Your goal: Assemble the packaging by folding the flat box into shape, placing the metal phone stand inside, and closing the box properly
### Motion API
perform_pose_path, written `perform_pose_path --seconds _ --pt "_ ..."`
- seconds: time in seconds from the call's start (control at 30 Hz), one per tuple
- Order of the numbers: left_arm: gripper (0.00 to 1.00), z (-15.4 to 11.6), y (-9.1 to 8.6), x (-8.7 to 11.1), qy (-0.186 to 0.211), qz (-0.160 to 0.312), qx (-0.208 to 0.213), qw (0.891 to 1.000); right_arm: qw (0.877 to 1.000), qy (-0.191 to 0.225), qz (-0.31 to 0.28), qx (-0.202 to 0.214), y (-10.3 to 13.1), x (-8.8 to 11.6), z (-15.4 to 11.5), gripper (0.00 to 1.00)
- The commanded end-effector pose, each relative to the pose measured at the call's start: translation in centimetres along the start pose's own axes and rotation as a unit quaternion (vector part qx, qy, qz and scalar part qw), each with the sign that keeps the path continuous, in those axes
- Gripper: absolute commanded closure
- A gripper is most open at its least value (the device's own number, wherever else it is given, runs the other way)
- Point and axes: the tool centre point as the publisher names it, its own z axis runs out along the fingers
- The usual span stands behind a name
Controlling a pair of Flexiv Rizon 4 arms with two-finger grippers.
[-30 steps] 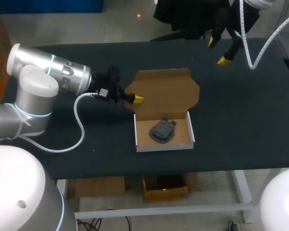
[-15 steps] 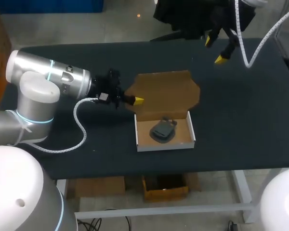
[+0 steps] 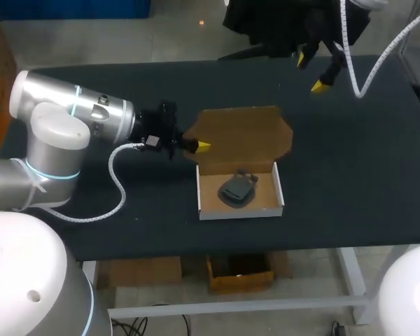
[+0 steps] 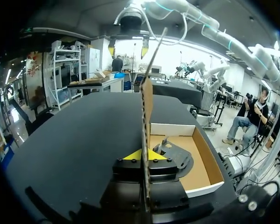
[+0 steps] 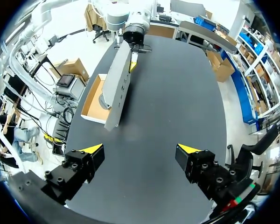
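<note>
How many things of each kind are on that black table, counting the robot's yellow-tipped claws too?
Cardboard box: 1
Metal phone stand: 1
Grippers: 2, the left gripper and the right gripper
Total: 4

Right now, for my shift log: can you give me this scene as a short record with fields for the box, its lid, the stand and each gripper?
box: folded into shape, open, on the table
lid: raised about upright from the box's far wall, not closed
phone stand: lying inside the box
left gripper: shut on the lid's side edge
right gripper: open, empty, above the table's far side, apart from the box
step left: closing the lid
</note>
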Motion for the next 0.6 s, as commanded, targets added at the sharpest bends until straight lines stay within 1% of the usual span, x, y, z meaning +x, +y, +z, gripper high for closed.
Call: perform_pose_path --seconds 0.03,0.37,0.6 --pt "1.0 0.2 0.1 0.1 -0.006 0.002 0.002 1.0 1.0 0.003 -0.001 0.0 0.1 -0.1 -0.1 0.0" --pt "1.0 0.1 0.1 0.2 -0.012 0.008 0.001 1.0 1.0 0.003 0.0 0.0 0.3 -0.1 0.0 0.0" --pt "1.0 0.1 0.1 0.2 -0.012 0.008 0.001 1.0 1.0 -0.001 0.007 0.008 1.1 -0.3 0.0 0.0"
